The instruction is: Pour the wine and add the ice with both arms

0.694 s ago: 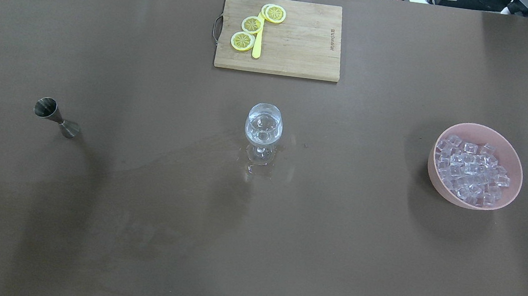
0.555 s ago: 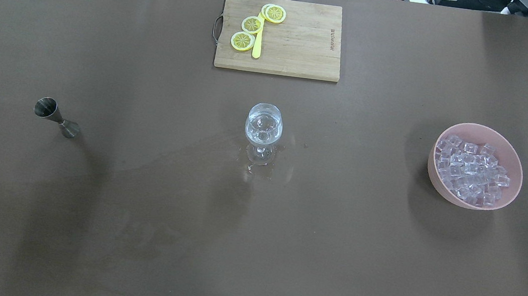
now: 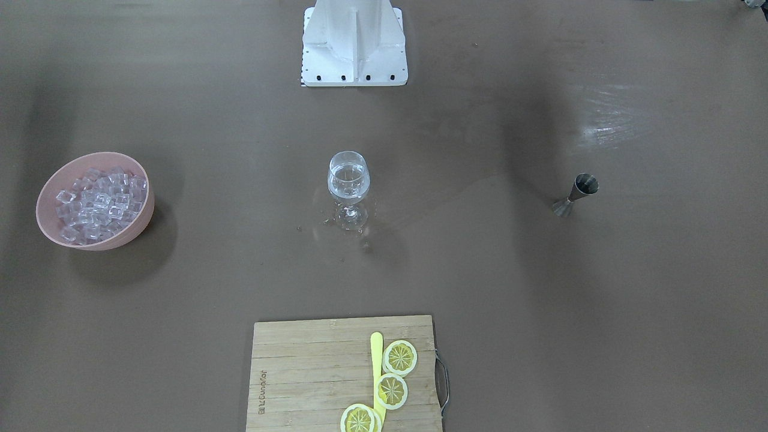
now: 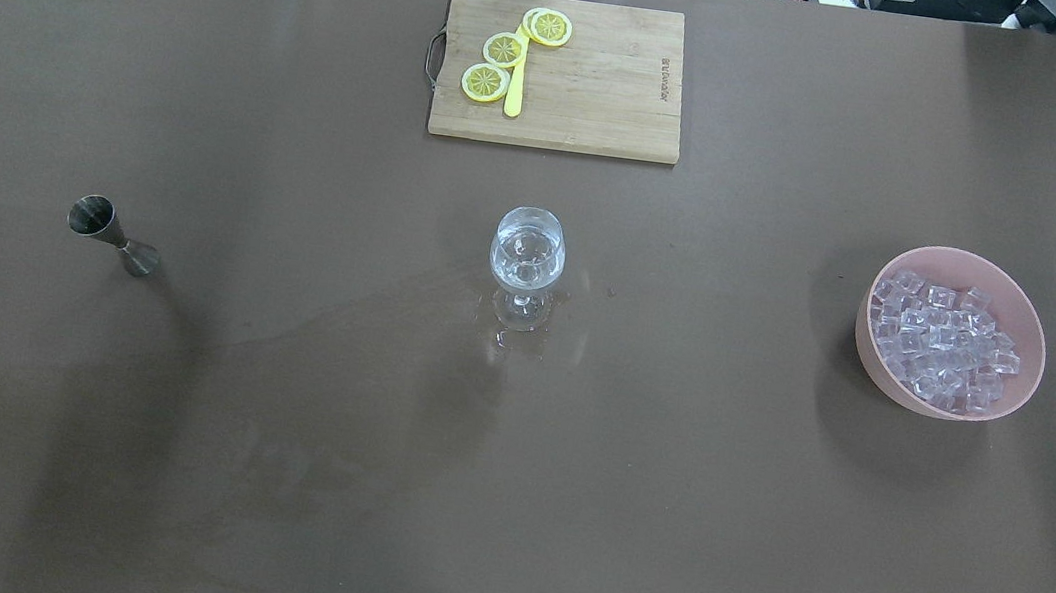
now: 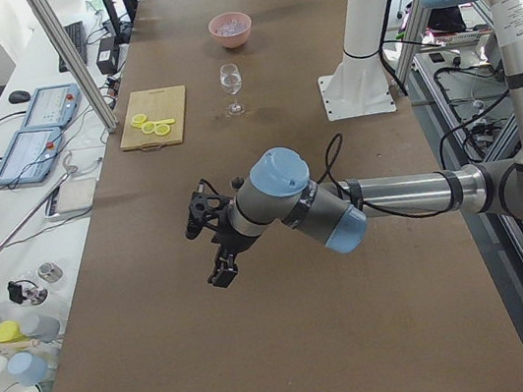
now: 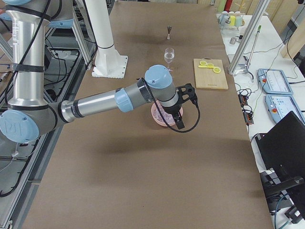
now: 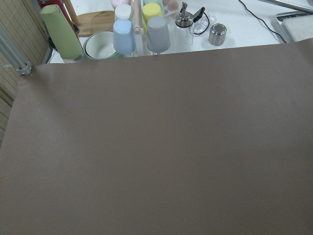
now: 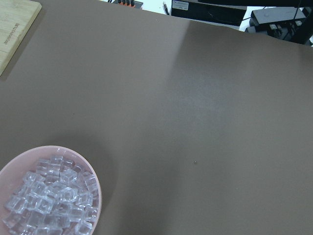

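A clear wine glass (image 4: 527, 258) stands at the table's middle with a little clear, colourless wine in it; a few drops lie around its foot (image 3: 350, 221). The ice (image 4: 938, 339) is a heap of small clear cubes in a pink bowl (image 4: 1021, 387) at the right; it also shows in the right wrist view (image 8: 46, 198). My left gripper (image 5: 222, 272) shows only in the exterior left view, high above bare table, far from the glass. My right gripper (image 6: 181, 121) shows only in the exterior right view, hanging to the right of the bowl. Both are open.
A steel jigger (image 4: 113, 233) stands at the left. A wooden cutting board (image 4: 603, 94) with lemon slices (image 4: 503, 50) and a yellow knife lies at the far edge. The white robot base (image 3: 354, 42) is at the near edge. Cups and bottles (image 7: 142, 32) stand beyond the table's far edge, at the left.
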